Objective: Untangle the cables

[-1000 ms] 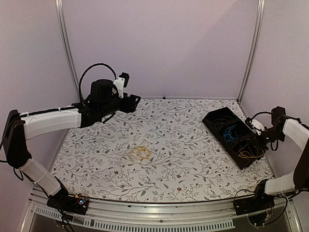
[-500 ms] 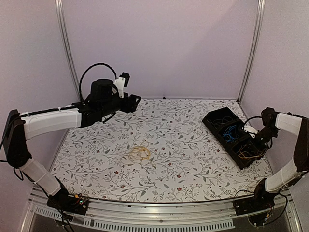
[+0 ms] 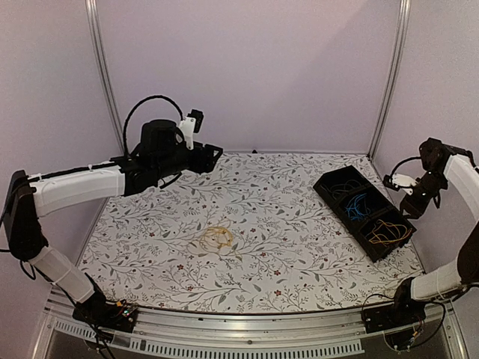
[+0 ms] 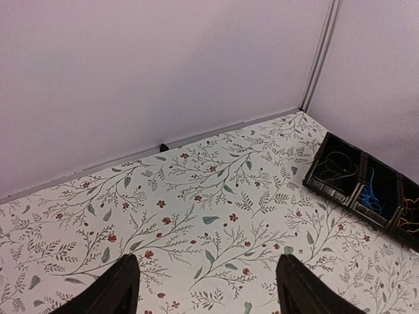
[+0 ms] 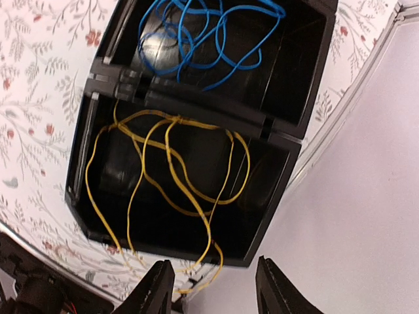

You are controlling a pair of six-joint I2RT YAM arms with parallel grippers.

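A small tangle of yellow cables [image 3: 219, 238] lies on the flowered table near the middle. More yellow cables [image 5: 171, 171] lie looped in the nearest compartment of a black tray [image 3: 330, 196], and one strand trails over its rim. Blue cables [image 5: 208, 31] fill the middle compartment. My right gripper [image 5: 213, 291] hangs open just above that tray's near right corner [image 3: 410, 208], holding nothing. My left gripper [image 4: 206, 288] is open and empty, high over the back left of the table [image 3: 215, 153].
The tray's far compartment [image 4: 334, 167] holds dark thin wires. Lilac walls close in the table at the back and on both sides, with the right wall [image 5: 366, 216] right beside the tray. A metal rail [image 3: 247, 329] runs along the near edge.
My right gripper has gone from shut to open and lifted up and right, away from the tray; the yellow cables now lie in the near compartment. The left arm edged slightly right.
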